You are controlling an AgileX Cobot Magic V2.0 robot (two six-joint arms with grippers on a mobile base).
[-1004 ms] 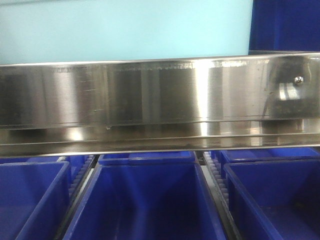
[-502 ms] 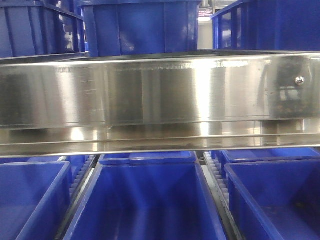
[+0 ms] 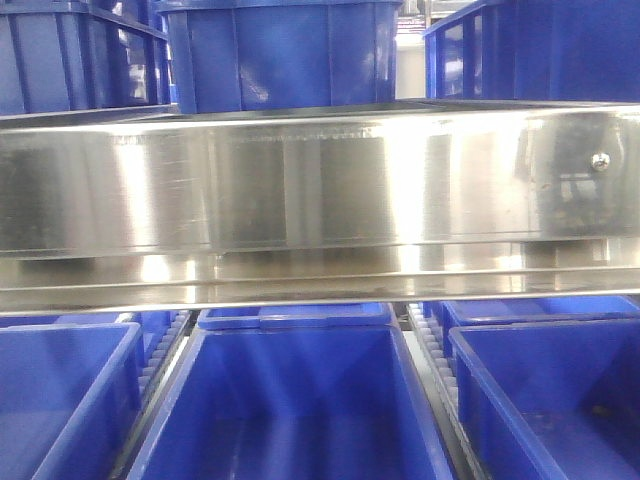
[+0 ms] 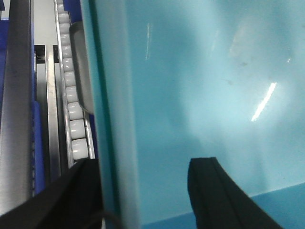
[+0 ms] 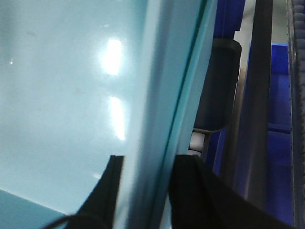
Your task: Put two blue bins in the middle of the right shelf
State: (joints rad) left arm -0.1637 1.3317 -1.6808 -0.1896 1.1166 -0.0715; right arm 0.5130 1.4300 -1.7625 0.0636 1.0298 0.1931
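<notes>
Left gripper (image 4: 145, 164) and right gripper (image 5: 152, 160) each look clamped on a side wall of the light-blue bin (image 4: 205, 76), one finger inside the rim and one outside. I judge this a two-arm carry, since the bin is too wide for one gripper. The bin hangs close beside the shelf's white rollers (image 4: 76, 129), out of your front view, where only the steel shelf rail (image 3: 320, 180) and dark-blue bins (image 3: 290, 400) show. Don't loosen either grip until it rests on the rollers.

Brushed, reflective steel shelf rail (image 3: 300, 190), glossy blue plastic bins (image 3: 290, 410), smooth glossy teal plastic panel (image 4: 205, 81)
</notes>
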